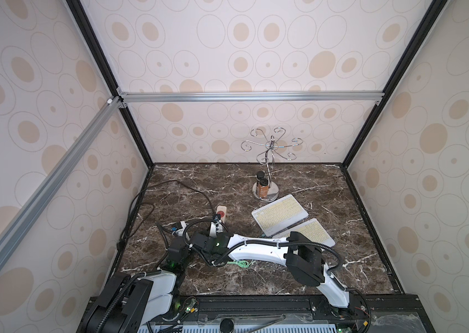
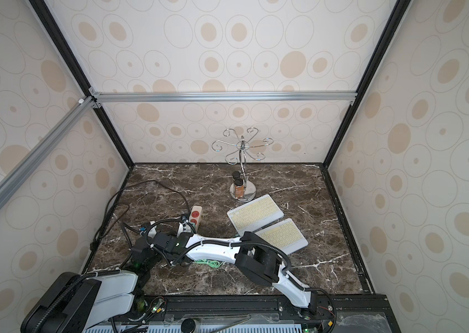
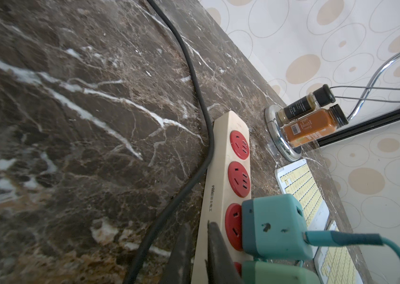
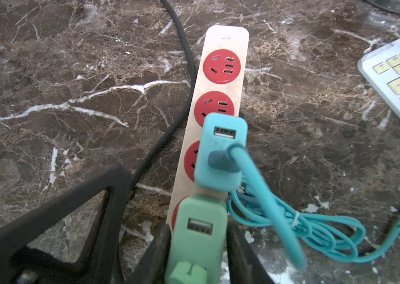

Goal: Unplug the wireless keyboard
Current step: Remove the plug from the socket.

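In a top view the wireless keyboards (image 1: 279, 216) lie right of the power strip (image 1: 221, 212); the left wrist view shows the left gripper (image 3: 199, 258) beside it, jaws nearly together, seemingly empty; the right wrist view, the right gripper (image 4: 200, 255) with jaws pinching its green charger (image 4: 200, 221).

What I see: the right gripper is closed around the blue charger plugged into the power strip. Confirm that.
Not quite: the right gripper is closed around the green charger plugged into the power strip. The blue charger sits untouched in the next socket. The right wrist view shows this.
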Robot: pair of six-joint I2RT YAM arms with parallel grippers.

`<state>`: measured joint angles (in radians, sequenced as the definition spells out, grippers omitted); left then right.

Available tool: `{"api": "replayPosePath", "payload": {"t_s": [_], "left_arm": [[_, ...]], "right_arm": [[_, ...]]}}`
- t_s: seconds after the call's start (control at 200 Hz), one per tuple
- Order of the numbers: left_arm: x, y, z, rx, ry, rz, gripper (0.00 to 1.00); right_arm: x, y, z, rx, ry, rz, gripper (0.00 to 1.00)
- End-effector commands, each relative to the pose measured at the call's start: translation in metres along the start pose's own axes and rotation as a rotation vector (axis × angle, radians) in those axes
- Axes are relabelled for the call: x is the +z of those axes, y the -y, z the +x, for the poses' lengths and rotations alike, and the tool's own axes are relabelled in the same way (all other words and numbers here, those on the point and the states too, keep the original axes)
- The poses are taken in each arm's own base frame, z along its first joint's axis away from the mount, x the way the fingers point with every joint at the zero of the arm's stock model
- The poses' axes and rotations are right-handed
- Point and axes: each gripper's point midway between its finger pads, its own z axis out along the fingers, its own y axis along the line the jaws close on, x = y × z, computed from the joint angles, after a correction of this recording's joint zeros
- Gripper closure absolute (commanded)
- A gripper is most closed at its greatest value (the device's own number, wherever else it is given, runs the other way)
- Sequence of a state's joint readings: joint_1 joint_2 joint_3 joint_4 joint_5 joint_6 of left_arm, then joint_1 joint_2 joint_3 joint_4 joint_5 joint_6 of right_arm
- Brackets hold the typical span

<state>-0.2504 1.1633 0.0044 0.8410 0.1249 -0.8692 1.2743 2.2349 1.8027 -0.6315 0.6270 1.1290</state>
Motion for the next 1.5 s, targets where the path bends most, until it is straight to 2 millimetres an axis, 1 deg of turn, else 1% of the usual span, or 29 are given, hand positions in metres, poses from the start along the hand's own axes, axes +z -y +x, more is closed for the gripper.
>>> {"api": "replayPosePath", "payload": {"t_s": [0.0, 0.015, 0.1, 0.14, 0.195, 0.265, 0.33, 0.36, 0.385, 0.5, 0.585, 0.745, 0.82, 0.875, 0.9, 0.96, 1.02, 1.06, 1.15, 1.185, 1.24, 1.316, 1.381, 1.496], "left_arm": [[-0.004, 0.006, -0.013, -0.020, 0.048, 0.019, 0.84], [-0.005, 0.007, -0.014, -0.016, 0.052, 0.024, 0.83], [-0.007, 0.011, -0.016, -0.010, 0.053, 0.040, 0.81], [-0.007, 0.014, -0.016, -0.005, 0.049, 0.049, 0.80], [-0.008, 0.019, -0.016, -0.006, 0.040, 0.071, 0.80], [-0.008, 0.028, -0.014, -0.007, 0.018, 0.111, 0.80], [-0.008, 0.038, -0.013, -0.008, -0.005, 0.151, 0.80], [-0.008, 0.041, -0.012, -0.008, -0.014, 0.168, 0.81], [-0.008, 0.044, -0.012, -0.010, -0.019, 0.182, 0.81], [-0.010, 0.055, -0.010, 0.000, -0.023, 0.253, 0.82], [-0.009, 0.061, -0.008, 0.001, -0.037, 0.288, 0.83], [-0.003, 0.071, -0.002, 0.001, -0.071, 0.354, 0.84], [0.006, 0.072, 0.001, -0.002, -0.096, 0.362, 0.88], [0.017, 0.071, 0.002, -0.006, -0.111, 0.357, 0.90], [0.021, 0.075, 0.006, -0.006, -0.139, 0.379, 0.91], [0.033, 0.082, 0.010, -0.021, -0.178, 0.418, 1.00], [0.038, 0.087, 0.009, -0.053, -0.176, 0.462, 1.00], [0.043, 0.085, 0.008, -0.076, -0.170, 0.466, 1.00], [0.065, 0.065, 0.018, -0.103, -0.217, 0.388, 1.00], [0.070, 0.058, 0.021, -0.100, -0.224, 0.363, 1.00], [0.074, 0.047, 0.023, -0.102, -0.217, 0.324, 1.00], [0.078, 0.042, 0.026, -0.088, -0.235, 0.299, 1.00], [0.085, 0.035, 0.033, -0.083, -0.285, 0.251, 1.00], [0.083, 0.027, 0.037, -0.054, -0.314, 0.191, 1.00]], "right_arm": [[0.011, 0.029, 0.033, -0.087, -0.025, 0.122, 0.69], [0.011, 0.029, 0.032, -0.086, -0.022, 0.124, 0.70], [0.010, 0.034, 0.032, -0.081, -0.012, 0.136, 0.86], [0.009, 0.036, 0.031, -0.076, -0.007, 0.141, 0.90], [0.007, 0.041, 0.030, -0.071, 0.000, 0.143, 0.92], [0.003, 0.041, 0.027, -0.083, 0.015, 0.118, 0.93], [-0.001, 0.039, 0.025, -0.107, 0.030, 0.081, 0.97], [-0.001, 0.040, 0.027, -0.115, 0.034, 0.069, 0.97], [-0.001, 0.040, 0.028, -0.117, 0.034, 0.058, 1.00], [-0.002, 0.036, 0.034, -0.144, 0.025, -0.012, 1.00], [-0.006, 0.027, 0.037, -0.179, 0.017, -0.046, 1.00], [-0.010, 0.019, 0.043, -0.218, 0.014, -0.045, 1.00], [-0.012, 0.019, 0.046, -0.215, 0.021, -0.053, 1.00], [-0.013, 0.018, 0.046, -0.217, 0.028, -0.060, 1.00], [-0.013, 0.018, 0.047, -0.219, 0.025, -0.065, 1.00], [-0.014, 0.016, 0.046, -0.227, 0.026, -0.066, 1.00], [-0.015, 0.019, 0.047, -0.222, 0.025, -0.057, 1.00], [-0.016, 0.019, 0.047, -0.217, 0.026, -0.059, 1.00], [-0.017, 0.020, 0.048, -0.209, 0.035, -0.070, 1.00], [-0.017, 0.020, 0.049, -0.211, 0.035, -0.075, 1.00], [-0.017, 0.020, 0.049, -0.209, 0.036, -0.085, 1.00], [-0.017, 0.017, 0.052, -0.216, 0.033, -0.100, 1.00], [-0.016, 0.015, 0.055, -0.230, 0.035, -0.103, 1.00], [-0.016, 0.012, 0.055, -0.252, 0.042, -0.108, 1.00]]}}
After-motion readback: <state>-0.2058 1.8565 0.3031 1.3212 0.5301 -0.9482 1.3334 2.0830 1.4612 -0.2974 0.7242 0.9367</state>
